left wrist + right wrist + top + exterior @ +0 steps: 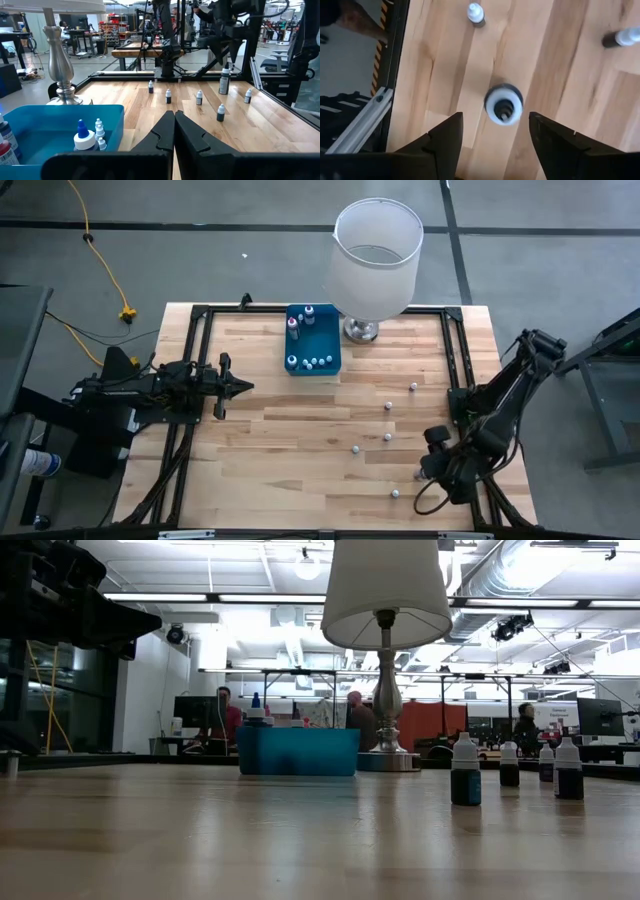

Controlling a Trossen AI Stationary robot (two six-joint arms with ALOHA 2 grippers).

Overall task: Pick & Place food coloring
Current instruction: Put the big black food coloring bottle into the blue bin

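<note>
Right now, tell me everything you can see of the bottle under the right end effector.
The bottle stands upright on the wooden table, near its right edge. From above it shows a round white cap with a nozzle tip and a dark body rim. The right end effector is open over it, fingers apart on either side, not touching.

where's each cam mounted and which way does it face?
High: overhead, looking down on table; both arms show.
Low: tabletop height, facing blue bin and lamp; left arm shows.
Left wrist: behind shut left gripper, facing across the table.
Right wrist: above open right gripper, looking down on a bottle.
Shared: bin and lamp in high, low, left wrist.
</note>
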